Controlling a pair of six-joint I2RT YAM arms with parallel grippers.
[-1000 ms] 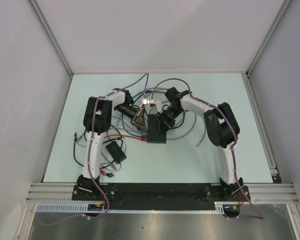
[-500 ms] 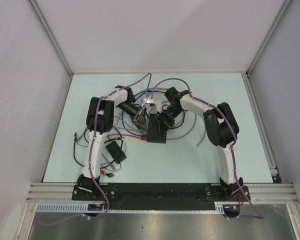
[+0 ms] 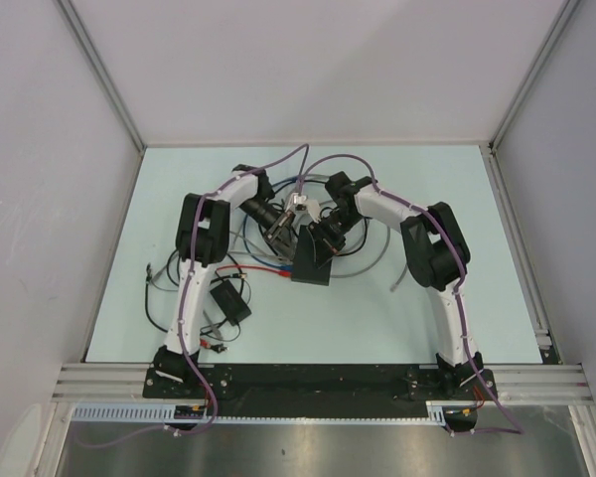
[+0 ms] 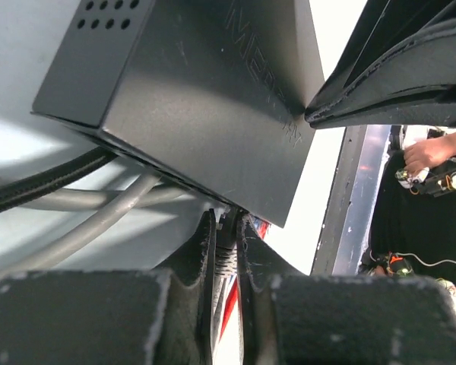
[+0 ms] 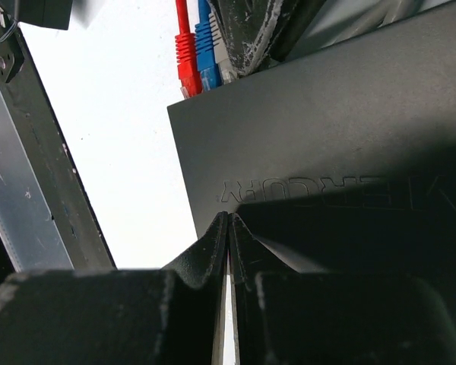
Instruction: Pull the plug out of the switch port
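The flat dark grey switch point(image 3: 311, 260) lies mid-table; it also fills the left wrist view point(image 4: 213, 99) and the right wrist view point(image 5: 327, 129). Red point(image 5: 185, 53), blue point(image 5: 205, 53) and grey plugs sit in its port row on the left narrow edge. My left gripper point(image 3: 285, 238) point(image 4: 226, 222) is shut on a plug's ribbed boot point(image 4: 226, 247) right at the port edge. My right gripper point(image 3: 321, 237) point(image 5: 228, 222) is shut with nothing between its fingers, its tips pressed on the switch's top face.
A smaller black box point(image 3: 228, 301) with thin wires lies near left. Grey cables point(image 3: 377, 260) loop right of the switch, and more point(image 4: 83, 228) run under it. A red cable point(image 3: 263, 268) trails left. Both arms crowd over the switch.
My left arm has shifted slightly right and towards the far side, its gripper staying at the switch's port edge. The switch and the right arm have barely moved.
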